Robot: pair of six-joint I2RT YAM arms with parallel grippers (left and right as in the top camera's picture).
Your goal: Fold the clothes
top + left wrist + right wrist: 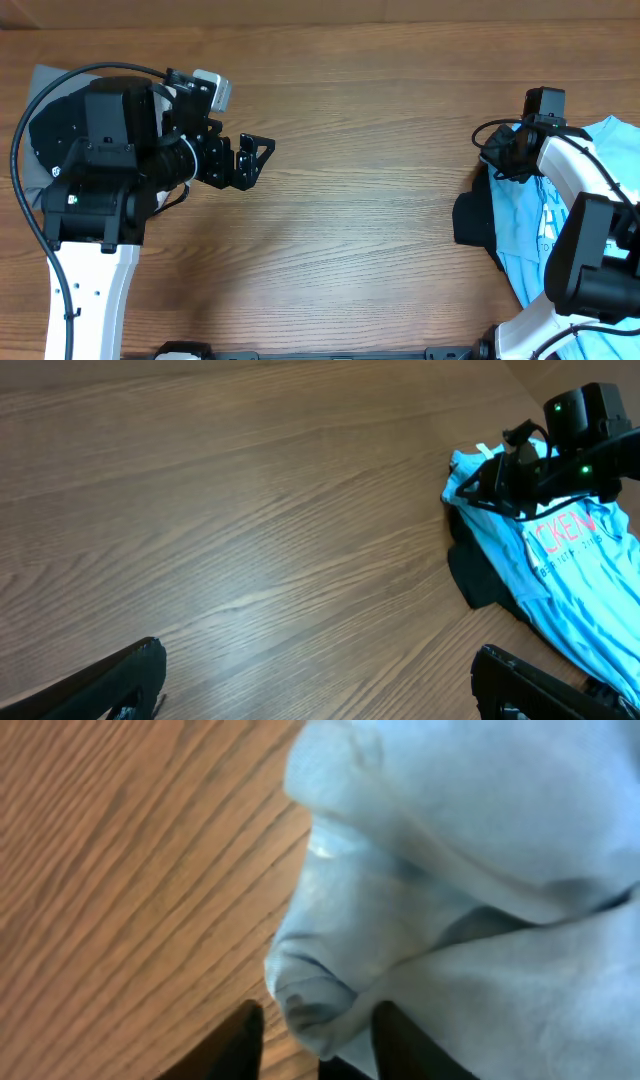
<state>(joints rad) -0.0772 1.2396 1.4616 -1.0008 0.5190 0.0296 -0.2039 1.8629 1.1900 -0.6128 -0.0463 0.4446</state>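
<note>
Two grippers over the counter (pixel 380 210) — the left gripper (pixel 256 163), jaws released, hangs well left of the light-blue T-shirt (pixel 515 232). On the right, the right gripper (pixel 315 1035) is closing its jaws on a fold of it.

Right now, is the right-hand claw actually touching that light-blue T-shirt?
Touching. The right wrist view shows a fold of the light-blue T-shirt in the gap in the right gripper, between its still-parted dark fingers.

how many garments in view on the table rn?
3: light-blue T-shirt at the right edge, black garment under its left side, what looks like a grey one at the far left. More may be hidden underneath.
</note>
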